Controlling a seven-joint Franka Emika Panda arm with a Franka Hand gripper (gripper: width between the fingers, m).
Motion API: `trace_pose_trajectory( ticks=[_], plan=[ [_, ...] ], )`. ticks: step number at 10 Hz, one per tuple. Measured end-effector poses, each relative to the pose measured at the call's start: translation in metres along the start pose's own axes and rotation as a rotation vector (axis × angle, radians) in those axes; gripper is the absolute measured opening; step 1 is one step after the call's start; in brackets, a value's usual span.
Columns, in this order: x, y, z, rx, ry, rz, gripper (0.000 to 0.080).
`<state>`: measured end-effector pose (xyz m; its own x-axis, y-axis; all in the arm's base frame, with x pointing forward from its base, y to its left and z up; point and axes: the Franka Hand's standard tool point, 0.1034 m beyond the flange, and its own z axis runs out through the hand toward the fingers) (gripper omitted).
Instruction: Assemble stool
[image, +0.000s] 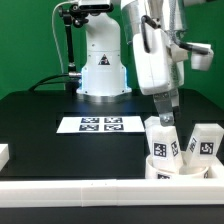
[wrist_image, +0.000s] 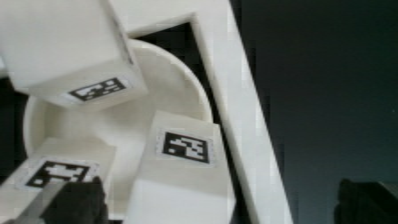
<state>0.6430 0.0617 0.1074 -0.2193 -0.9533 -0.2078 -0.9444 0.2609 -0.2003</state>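
The white round seat (image: 172, 172) lies at the front on the exterior view's right, against the front rail. Three white tagged legs stand in or on it: one (image: 160, 140), a middle one (image: 186, 148), and one toward the exterior view's right (image: 204, 140). My gripper (image: 166, 114) hangs just above the first leg. In the wrist view the seat's curved rim (wrist_image: 164, 72) holds the three legs (wrist_image: 185, 150), (wrist_image: 93, 80), (wrist_image: 57, 172). My gripper (wrist_image: 217, 204) is open, with its dark fingers (wrist_image: 71, 200) wide apart on either side of the nearest leg and holding nothing.
The marker board (image: 100, 124) lies flat mid-table in front of the arm's base (image: 102, 70). A long white border rail (image: 100, 192) runs along the front edge and shows in the wrist view (wrist_image: 242, 110). A white block (image: 3, 153) sits at the exterior view's left edge.
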Motion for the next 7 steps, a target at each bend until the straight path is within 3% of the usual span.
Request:
trace_pose_trajectory(
  ticks=[3,7],
  plan=[
    [0.0024,0.0001,0.0001,-0.005,0.001,-0.3,0.0649],
    [0.0088,-0.0038,-0.0035,-0.057,0.012,-0.947,0.0649]
  ],
)
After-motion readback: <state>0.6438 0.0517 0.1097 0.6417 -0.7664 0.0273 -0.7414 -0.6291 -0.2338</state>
